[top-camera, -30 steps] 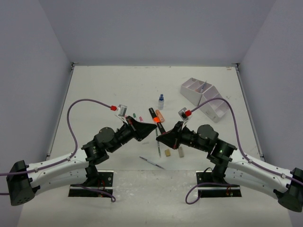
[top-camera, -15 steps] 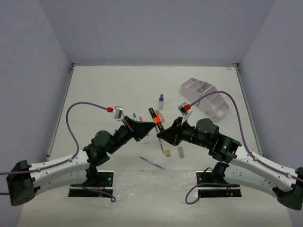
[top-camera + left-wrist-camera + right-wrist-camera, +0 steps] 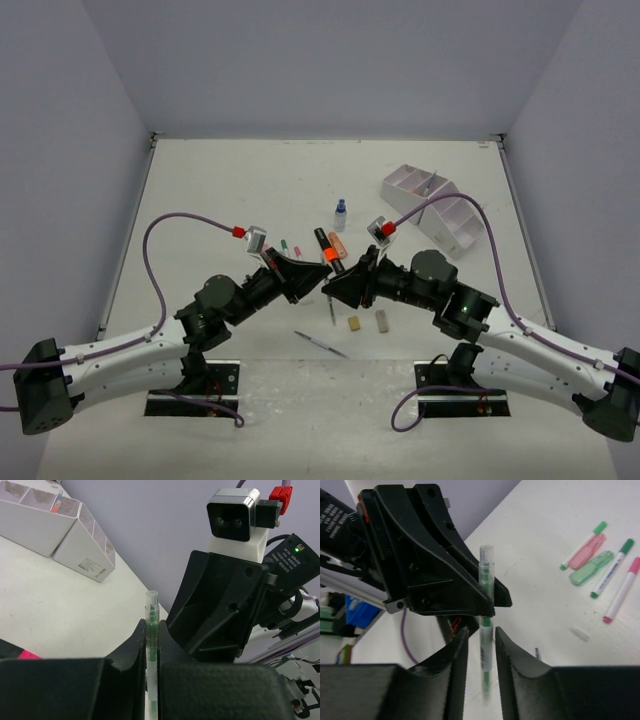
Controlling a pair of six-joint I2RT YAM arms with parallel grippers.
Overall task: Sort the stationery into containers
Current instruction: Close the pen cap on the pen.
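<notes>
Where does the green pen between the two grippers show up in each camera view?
Top external: partly visible, its lower end showing just below where the left gripper and right gripper meet.
Left wrist: green pen upright at bottom centre, clamped in the left jaws.
Right wrist: centre of the picture, upright between the right arm's parted jaws.
Shared landmark: the left gripper, in all three views.

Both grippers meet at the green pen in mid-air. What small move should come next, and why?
Probably the right gripper should close on the green pen. The left gripper is shut on the pen, while the right gripper's fingers stand slightly apart on either side of it, so only the left gripper holds the pen.
</notes>
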